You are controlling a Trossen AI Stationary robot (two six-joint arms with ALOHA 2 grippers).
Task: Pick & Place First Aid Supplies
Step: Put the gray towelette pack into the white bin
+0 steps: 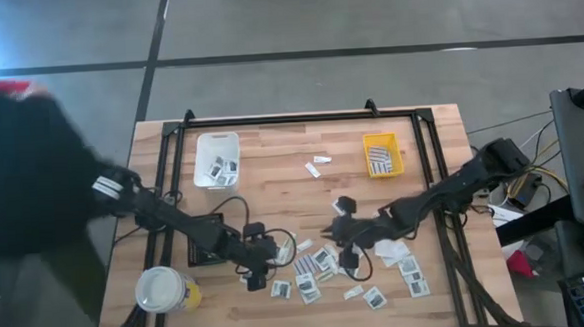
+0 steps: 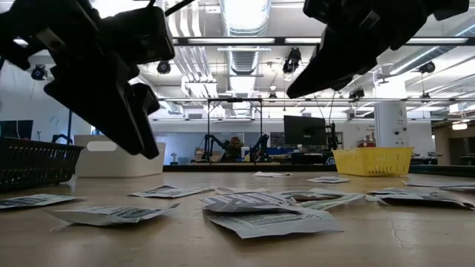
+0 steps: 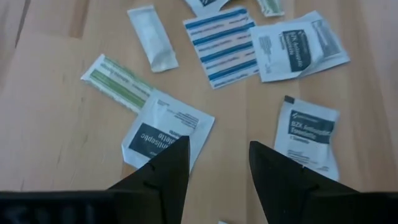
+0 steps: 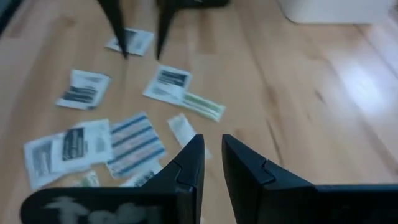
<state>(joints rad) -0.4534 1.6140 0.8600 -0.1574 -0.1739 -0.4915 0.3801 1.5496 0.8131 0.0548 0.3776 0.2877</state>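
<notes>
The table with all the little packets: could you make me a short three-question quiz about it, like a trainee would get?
1. True or false: the left gripper is holding a packet.
2. Which tray holds striped strips? A) the white tray B) the yellow tray C) the black tray
3. Fill in: the large white-topped yellow cup stands at the table's front ____ corner, on the robot's own side naming.

Key
1. False: its fingers stand open above the wood, over a dark-patched white packet, holding nothing.
2. B.
3. Left, beside the left arm.
</notes>
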